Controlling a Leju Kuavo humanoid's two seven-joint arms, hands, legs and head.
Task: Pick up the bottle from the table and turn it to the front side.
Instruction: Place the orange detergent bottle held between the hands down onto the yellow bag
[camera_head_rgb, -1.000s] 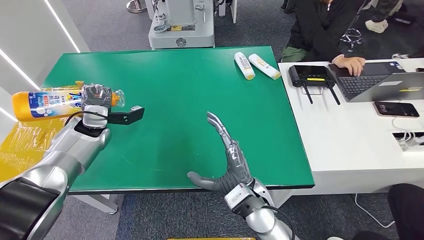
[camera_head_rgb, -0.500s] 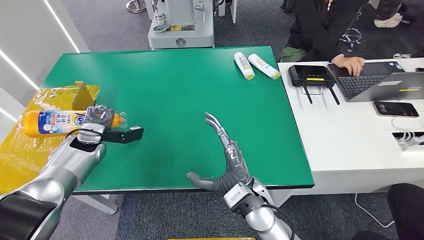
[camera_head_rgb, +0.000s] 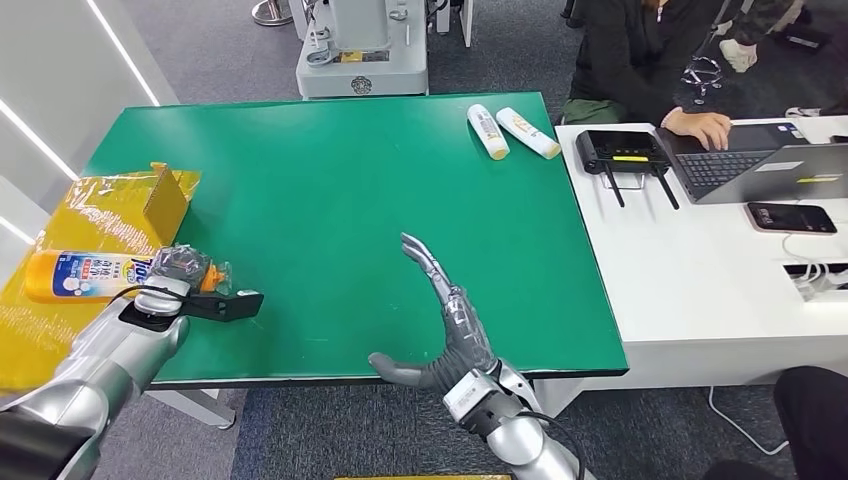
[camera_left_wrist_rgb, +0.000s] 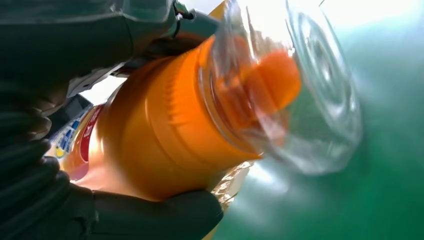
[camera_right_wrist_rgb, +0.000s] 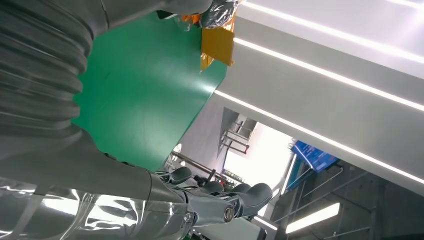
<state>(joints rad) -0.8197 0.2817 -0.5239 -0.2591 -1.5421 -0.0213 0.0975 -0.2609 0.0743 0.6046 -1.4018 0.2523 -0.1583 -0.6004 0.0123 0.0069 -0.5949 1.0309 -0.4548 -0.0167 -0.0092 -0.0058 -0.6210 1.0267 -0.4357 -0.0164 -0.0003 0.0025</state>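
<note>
My left hand (camera_head_rgb: 178, 266) grips an orange bottle (camera_head_rgb: 85, 276) near its neck; the bottle lies sideways with a white and blue label, over the table's front left corner above the yellow bag. In the left wrist view the bottle (camera_left_wrist_rgb: 165, 130) shows its orange cap under a clear cover, with my dark fingers (camera_left_wrist_rgb: 150, 215) wrapped around its body. My right hand (camera_head_rgb: 447, 318) is held open in the air above the green table (camera_head_rgb: 330, 170) near the front edge, fingers stretched forward, holding nothing.
Two white bottles (camera_head_rgb: 508, 130) lie at the table's far right corner. A yellow bag with a cardboard box (camera_head_rgb: 165, 195) sits at the left edge. A white desk (camera_head_rgb: 700, 290) on the right carries a router, laptop and phone; a person sits there typing.
My left arm has lowered and pulled back toward the table's front left corner with the bottle in its hand. The right hand has barely shifted.
</note>
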